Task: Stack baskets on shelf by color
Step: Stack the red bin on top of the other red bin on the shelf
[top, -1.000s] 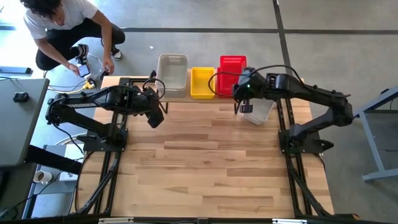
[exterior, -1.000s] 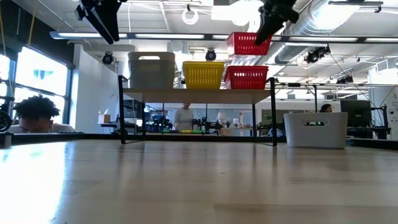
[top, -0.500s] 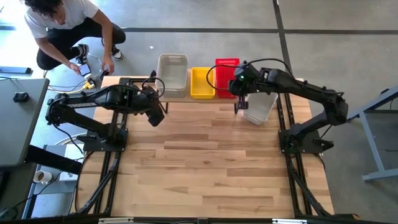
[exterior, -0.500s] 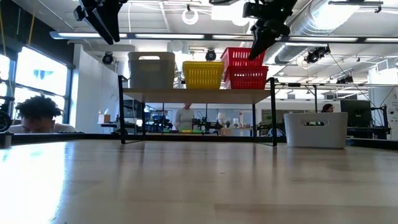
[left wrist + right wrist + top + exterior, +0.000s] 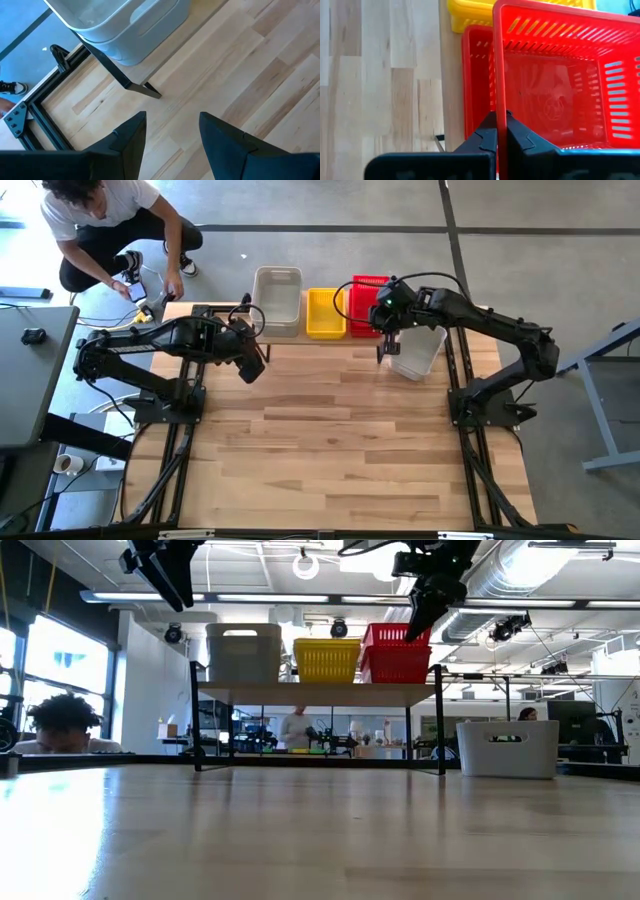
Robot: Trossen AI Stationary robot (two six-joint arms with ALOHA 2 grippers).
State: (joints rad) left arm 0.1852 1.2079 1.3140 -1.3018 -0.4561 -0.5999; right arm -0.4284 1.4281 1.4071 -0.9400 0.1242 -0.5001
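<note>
Right end effector (image 5: 501,131) clamped on the top red basket's (image 5: 555,75) rim, nested into the lower red basket (image 5: 477,80) on the shelf (image 5: 320,692); left end effector (image 5: 170,132) hangs apart, empty

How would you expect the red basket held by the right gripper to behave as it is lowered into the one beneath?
The red basket, pinched by one rim wall in the right gripper, probably hangs tilted. Its slotted thin plastic suggests it is light and slightly flexible. It should nest into the lower red basket, though it may catch if misaligned.
</note>
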